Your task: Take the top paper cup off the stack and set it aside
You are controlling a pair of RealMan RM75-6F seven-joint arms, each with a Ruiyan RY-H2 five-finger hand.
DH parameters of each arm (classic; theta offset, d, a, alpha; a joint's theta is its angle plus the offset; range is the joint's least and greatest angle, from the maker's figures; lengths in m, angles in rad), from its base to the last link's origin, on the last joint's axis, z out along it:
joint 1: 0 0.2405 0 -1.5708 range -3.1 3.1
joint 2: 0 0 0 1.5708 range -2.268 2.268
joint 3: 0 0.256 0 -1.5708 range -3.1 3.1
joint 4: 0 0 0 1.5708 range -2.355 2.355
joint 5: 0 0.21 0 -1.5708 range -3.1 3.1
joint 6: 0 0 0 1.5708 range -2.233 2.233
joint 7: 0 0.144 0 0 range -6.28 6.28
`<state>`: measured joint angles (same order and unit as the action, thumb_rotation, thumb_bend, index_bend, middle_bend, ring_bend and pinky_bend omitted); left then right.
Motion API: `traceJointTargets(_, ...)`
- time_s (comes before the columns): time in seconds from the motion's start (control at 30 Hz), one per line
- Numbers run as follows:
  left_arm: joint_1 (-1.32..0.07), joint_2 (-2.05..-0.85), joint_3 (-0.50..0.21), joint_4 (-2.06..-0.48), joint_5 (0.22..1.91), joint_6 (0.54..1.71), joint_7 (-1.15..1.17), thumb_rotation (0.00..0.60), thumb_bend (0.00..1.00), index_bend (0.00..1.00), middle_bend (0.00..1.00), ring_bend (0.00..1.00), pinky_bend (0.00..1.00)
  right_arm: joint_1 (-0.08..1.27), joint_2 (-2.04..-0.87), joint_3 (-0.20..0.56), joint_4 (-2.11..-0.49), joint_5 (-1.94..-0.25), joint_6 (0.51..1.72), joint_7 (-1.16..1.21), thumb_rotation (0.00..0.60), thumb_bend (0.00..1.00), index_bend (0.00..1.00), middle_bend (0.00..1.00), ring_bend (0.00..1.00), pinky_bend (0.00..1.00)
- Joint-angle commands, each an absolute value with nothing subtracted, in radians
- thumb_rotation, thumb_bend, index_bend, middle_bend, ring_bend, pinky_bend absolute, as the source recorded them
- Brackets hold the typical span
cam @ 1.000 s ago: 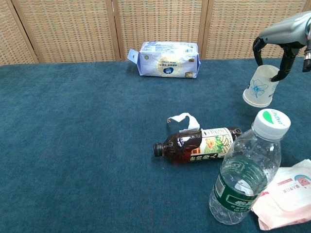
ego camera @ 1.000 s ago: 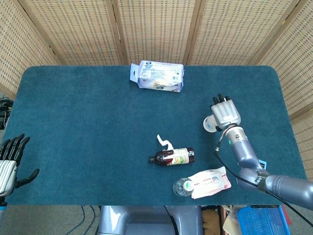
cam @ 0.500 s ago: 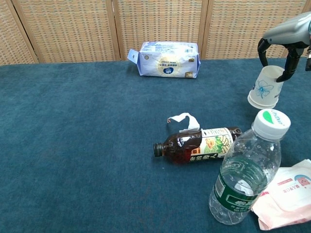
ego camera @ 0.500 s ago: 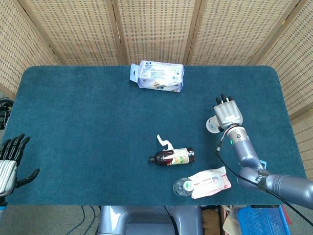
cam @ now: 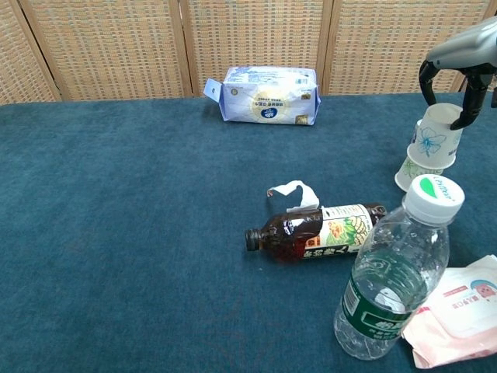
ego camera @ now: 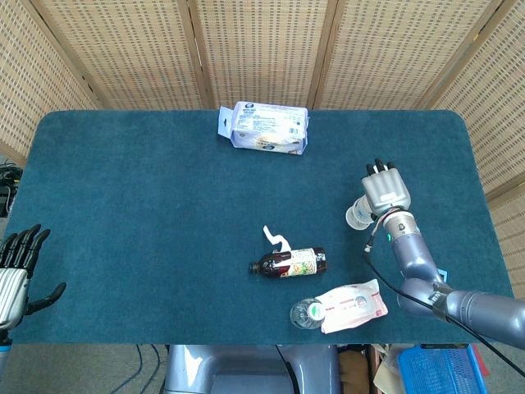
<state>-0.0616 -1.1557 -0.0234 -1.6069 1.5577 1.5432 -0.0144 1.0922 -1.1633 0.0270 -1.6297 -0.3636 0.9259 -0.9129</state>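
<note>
Paper top cup (cam: 439, 135) sits pinched in your right hand (cam: 457, 76), partly lifted off the stack (cam: 410, 169) at far right; pull crookedly and the lower cup may drag and tip.

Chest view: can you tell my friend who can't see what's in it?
The right hand grips the top paper cup, lifted partly off the cup below. Nearer stand a water bottle and a brown bottle lying sideways.
</note>
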Motion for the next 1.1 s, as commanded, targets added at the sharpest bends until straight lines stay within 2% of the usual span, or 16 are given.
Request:
traceJointTargets(0.03, -0.062, -1.156, -0.024, -1.607, 1.558, 1.542, -0.015, 0.6, 0.27, 0.0, 0.0, 0.0, 0.0, 1.103, -1.146, 0.031, -1.651, -0.353, 0.942, -0.926, 0.6, 0.3, 0.46, 0.15, 0.0, 0.16)
traceJointTargets(0.3, -0.058, -1.147, -0.024, -1.609, 1.563, 1.553, -0.036, 0.6, 0.27, 0.0, 0.0, 0.0, 0.0, 1.152, -1.037, 0.057, -1.806, -0.284, 1.034, -0.997, 0.6, 0.31, 0.48, 0.16, 0.01, 0.16)
traceJointTargets(0.6, -0.052, -1.14, -0.022, -1.607, 1.575, 1.569, -0.055, 0.6, 0.27, 0.0, 0.0, 0.0, 0.0, 1.172, -0.954, 0.074, -1.904, -0.23, 1.09, -1.03, 0.6, 0.31, 0.48, 0.16, 0.01, 0.16)
traceJointTargets(1.1, -0.051, -1.145, -0.018, -1.612, 1.586, 1.572, -0.034, 0.6, 0.27, 0.0, 0.0, 0.0, 0.0, 1.09, -0.958, 0.021, -1.794, -0.242, 1.004, -0.956, 0.6, 0.31, 0.49, 0.16, 0.01, 0.16)
